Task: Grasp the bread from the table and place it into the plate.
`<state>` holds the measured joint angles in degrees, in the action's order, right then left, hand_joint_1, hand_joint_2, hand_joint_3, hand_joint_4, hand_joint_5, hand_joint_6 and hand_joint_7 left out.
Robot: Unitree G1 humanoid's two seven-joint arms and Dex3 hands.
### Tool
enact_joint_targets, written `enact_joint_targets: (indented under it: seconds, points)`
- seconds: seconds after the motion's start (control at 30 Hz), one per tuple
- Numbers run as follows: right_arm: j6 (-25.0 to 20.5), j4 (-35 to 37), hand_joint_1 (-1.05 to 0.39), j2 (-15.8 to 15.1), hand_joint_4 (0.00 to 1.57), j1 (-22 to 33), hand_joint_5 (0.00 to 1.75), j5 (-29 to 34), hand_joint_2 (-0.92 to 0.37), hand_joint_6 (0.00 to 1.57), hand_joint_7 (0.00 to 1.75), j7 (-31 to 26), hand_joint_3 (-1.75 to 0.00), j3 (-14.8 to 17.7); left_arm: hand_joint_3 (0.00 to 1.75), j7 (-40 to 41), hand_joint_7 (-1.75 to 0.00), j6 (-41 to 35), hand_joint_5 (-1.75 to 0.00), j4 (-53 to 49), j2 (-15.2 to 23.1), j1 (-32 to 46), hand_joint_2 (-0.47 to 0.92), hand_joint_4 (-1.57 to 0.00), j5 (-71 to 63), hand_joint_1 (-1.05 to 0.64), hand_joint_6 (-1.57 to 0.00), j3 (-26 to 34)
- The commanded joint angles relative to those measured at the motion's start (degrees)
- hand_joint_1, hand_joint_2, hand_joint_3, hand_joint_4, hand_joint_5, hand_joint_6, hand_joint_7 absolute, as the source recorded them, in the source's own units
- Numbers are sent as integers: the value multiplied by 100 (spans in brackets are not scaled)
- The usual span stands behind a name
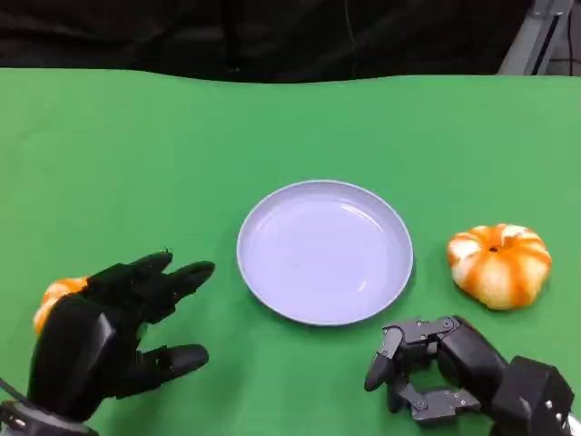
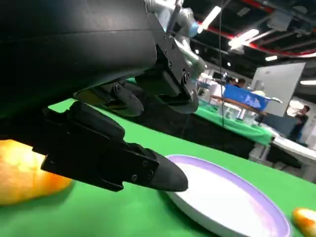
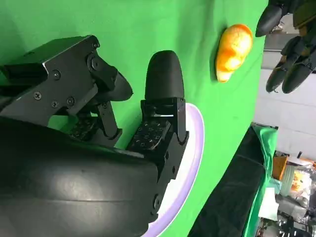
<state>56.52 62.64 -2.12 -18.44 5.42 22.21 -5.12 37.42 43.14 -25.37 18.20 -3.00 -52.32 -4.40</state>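
A round plate (image 1: 325, 251), pale purple-white with a thin rim, sits in the middle of the green table (image 1: 136, 154). There are two breads. Both are round and puffy like little pumpkins, orange with pale stripes. One bread (image 1: 499, 263) lies near the plate, on the robot's right side of it, with a small dark dot on top. The other bread (image 1: 56, 298) lies on the robot's left side of the plate, farther off, and most of it is hidden behind the left hand (image 1: 109, 331). The left hand hangs just beside that bread with its fingers spread apart and pointing toward the plate (it holds nothing). In the left wrist view the bread (image 2: 24, 173) looks like a blurry orange lump under the hand. The right hand (image 1: 436, 368) is close to the plate's near edge, beside the striped bread but not touching it. Its fingers are curled well in, nearly shut, and it holds nothing.
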Motion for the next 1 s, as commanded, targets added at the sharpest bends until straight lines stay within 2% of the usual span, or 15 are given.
enact_joint_targets:
  seconds: [0.03,0.33,0.57,1.0]
  points:
    - [-1,3,19,-46,98,-30,134,-23,-53,100,96,-27,-111,9,16,330,-1,-710,0,226,236,108,92,-55,-147,-77,-69,-68]
    - [14,34,18,-61,98,-45,135,-24,-54,100,97,-12,-113,14,13,131,0,-1901,0,83,356,-5,92,-44,-47,-78,-64,-382]
    - [12,19,18,-58,98,-23,135,-4,-54,99,98,-25,-111,10,8,90,0,-2258,0,-138,488,-109,92,-38,165,-77,-54,-526]
    - [43,27,19,-54,98,-26,134,-16,-53,99,98,-14,-113,16,13,-247,0,-2819,0,-283,641,-219,92,-32,425,-80,-50,-728]
